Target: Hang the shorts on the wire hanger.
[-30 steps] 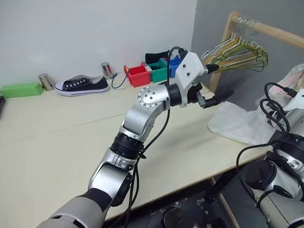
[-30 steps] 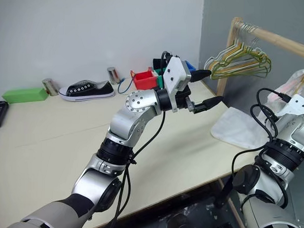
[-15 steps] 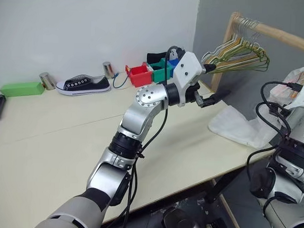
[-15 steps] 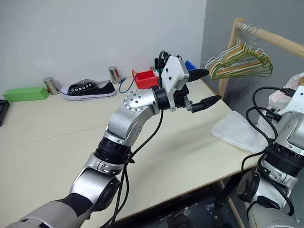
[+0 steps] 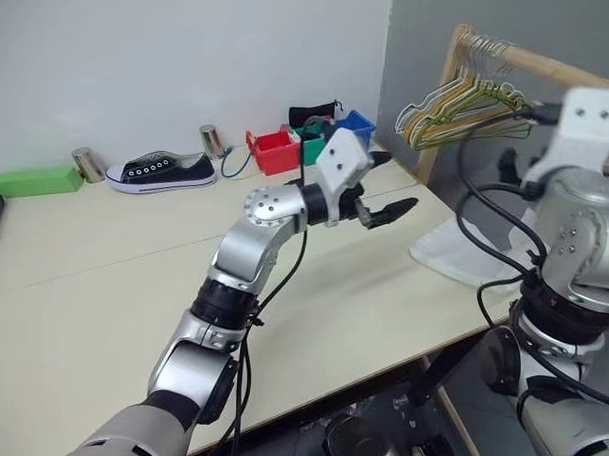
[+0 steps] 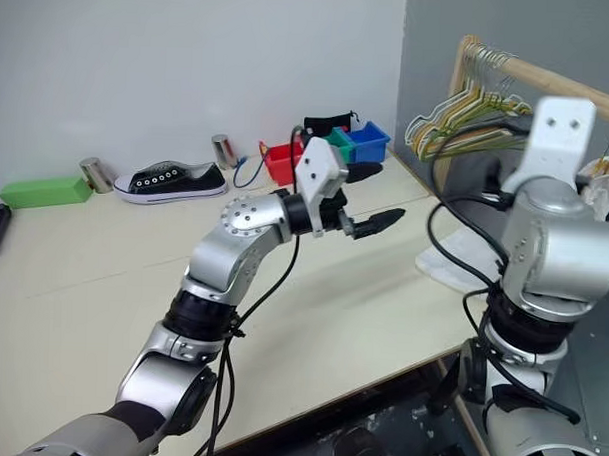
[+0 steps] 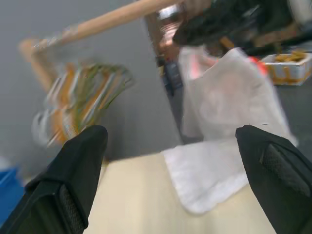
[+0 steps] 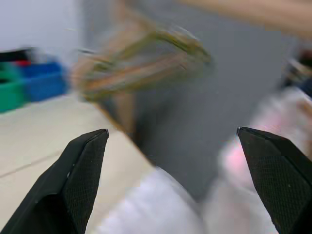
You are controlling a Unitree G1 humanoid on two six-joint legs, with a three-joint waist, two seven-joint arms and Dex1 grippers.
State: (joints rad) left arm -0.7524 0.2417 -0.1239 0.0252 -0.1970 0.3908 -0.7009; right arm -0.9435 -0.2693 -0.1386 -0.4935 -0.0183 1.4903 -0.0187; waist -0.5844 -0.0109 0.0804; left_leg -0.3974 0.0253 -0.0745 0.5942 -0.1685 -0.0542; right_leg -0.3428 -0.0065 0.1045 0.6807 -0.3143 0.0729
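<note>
While my 2 grippers, left (image 5: 394,194) and right (image 8: 168,185), gape empty, the shorts (image 7: 209,170) hang near the rail, their lower end on the table (image 5: 103,281).

Head stereo looks down over table (image 5: 103,281); both wrist views face hanger bunch (image 7: 83,97), shared.

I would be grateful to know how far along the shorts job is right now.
Done, it seems: the shorts hang up near the rail, their lower end resting on the table. I cannot make out the wire hanger under them. In hand: nothing; the left gripper and right gripper are open and empty. Left: probably only checking that the shorts hold.
</note>
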